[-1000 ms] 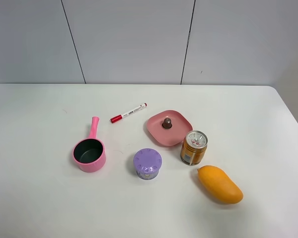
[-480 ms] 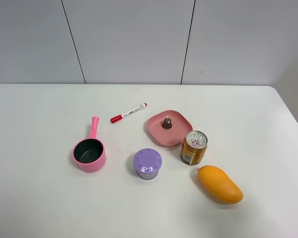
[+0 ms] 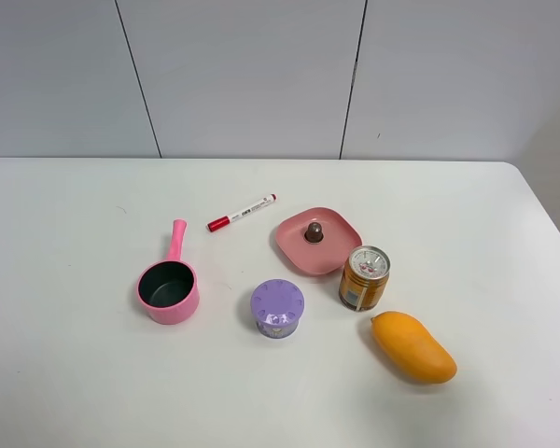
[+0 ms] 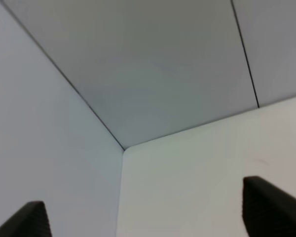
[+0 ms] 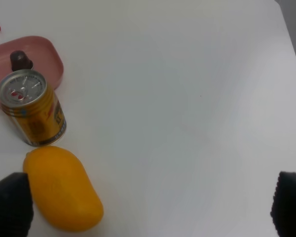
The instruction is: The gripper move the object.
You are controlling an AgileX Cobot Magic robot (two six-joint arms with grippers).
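Note:
The orange-gold can (image 3: 364,277) with a silver top stands upright on the white table, right of the middle. It touches nothing and sits between the pink lid and the mango. It also shows in the right wrist view (image 5: 32,114). My right gripper (image 5: 149,202) is open and empty, with black fingertips (image 5: 10,205) at the frame's lower corners, well back from the can. My left gripper (image 4: 148,210) is open and empty, facing the table's far corner and the wall. Neither arm shows in the exterior high view.
An orange mango (image 3: 413,346) lies just in front and right of the can. A pink square lid with a brown knob (image 3: 318,240) lies behind it. A purple lidded tub (image 3: 278,308), a pink saucepan (image 3: 168,289) and a red-capped marker (image 3: 241,212) lie to the left.

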